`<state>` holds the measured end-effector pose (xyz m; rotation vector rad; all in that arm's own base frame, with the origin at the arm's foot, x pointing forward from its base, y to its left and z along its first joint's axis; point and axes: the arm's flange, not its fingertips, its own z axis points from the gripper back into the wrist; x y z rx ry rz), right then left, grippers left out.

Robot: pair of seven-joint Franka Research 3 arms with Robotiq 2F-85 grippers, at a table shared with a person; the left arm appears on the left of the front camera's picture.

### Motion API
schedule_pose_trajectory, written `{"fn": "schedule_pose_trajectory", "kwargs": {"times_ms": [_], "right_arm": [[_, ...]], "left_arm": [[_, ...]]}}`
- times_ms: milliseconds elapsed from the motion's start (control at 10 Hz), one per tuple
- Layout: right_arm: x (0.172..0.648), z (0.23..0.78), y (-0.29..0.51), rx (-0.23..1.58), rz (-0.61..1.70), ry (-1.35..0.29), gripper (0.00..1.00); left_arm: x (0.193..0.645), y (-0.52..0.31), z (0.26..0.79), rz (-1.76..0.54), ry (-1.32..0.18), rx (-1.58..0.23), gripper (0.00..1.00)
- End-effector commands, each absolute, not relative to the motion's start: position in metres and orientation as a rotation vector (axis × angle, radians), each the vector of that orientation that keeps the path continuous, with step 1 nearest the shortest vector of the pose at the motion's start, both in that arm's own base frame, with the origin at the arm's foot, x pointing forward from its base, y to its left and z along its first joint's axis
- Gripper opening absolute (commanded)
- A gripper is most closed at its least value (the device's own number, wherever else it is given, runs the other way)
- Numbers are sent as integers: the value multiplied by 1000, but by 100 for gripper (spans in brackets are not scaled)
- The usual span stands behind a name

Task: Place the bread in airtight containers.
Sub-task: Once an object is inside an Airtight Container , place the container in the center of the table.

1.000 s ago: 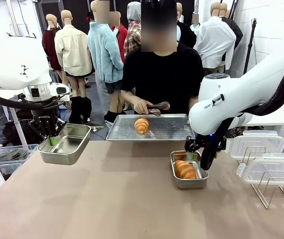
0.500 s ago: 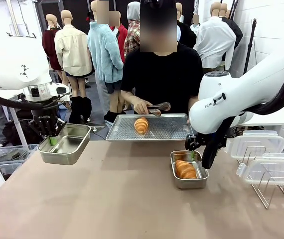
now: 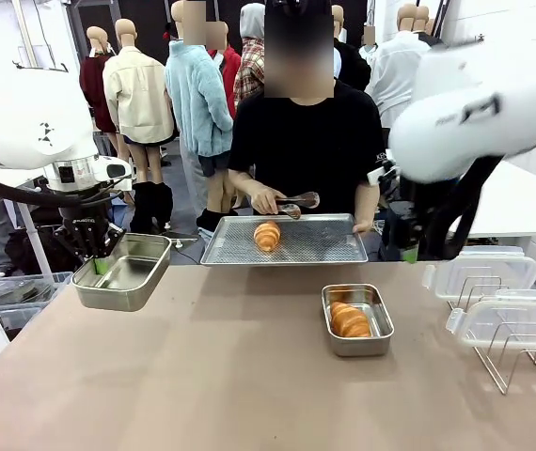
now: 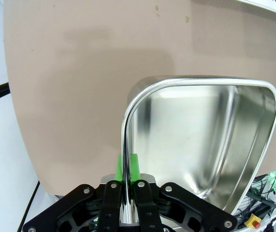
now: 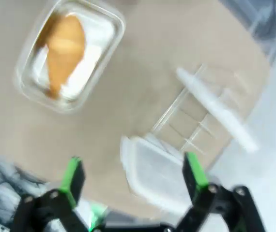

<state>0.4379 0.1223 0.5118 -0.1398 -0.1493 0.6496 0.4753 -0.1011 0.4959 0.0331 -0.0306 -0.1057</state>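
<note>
One croissant roll [image 3: 350, 319] lies in the steel pan [image 3: 357, 349] right of the table's middle; in the blurred right wrist view that roll [image 5: 64, 46] and its pan [image 5: 106, 21] are far below. My right gripper [image 3: 407, 246] hangs high beyond the pan, open [image 5: 133, 174] with nothing between its fingers. The second roll [image 3: 267, 235] rests on the perforated tray [image 3: 320, 242] at the far side. My left gripper [image 3: 94, 256] is shut [image 4: 127, 169] on the near rim of an empty steel pan [image 3: 132, 272] [image 4: 201, 145], held well above the table's left edge.
The person's hand holds tongs [image 3: 296, 201] over the tray. Clear plastic lids [image 3: 484, 272] [image 5: 152, 169] lie at the right beside a wire rack [image 3: 517, 357] [image 5: 196, 125]. Bare brown tabletop spreads between the two pans.
My right arm has lifted up and back from beside the pan with the roll, toward the far right. The left arm and its pan have stayed put.
</note>
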Motion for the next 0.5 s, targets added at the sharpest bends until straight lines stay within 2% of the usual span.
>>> {"fn": "schedule_pose_trajectory", "kwargs": {"times_ms": [0,100,200,300,400], "right_arm": [[450,535,69,-217,929,-154,100],[438,512,122,-140,650,-149,100],[438,512,122,-140,650,-149,100],[436,535,85,-162,788,-122,100],[431,538,67,-33,1326,-68,100]], "left_arm": [[476,-99,499,-122,-47,31,0],[476,-99,499,-122,-47,31,0],[476,-99,499,-122,-47,31,0],[476,-99,499,-122,-47,31,0],[476,-99,499,-122,-47,31,0]]}}
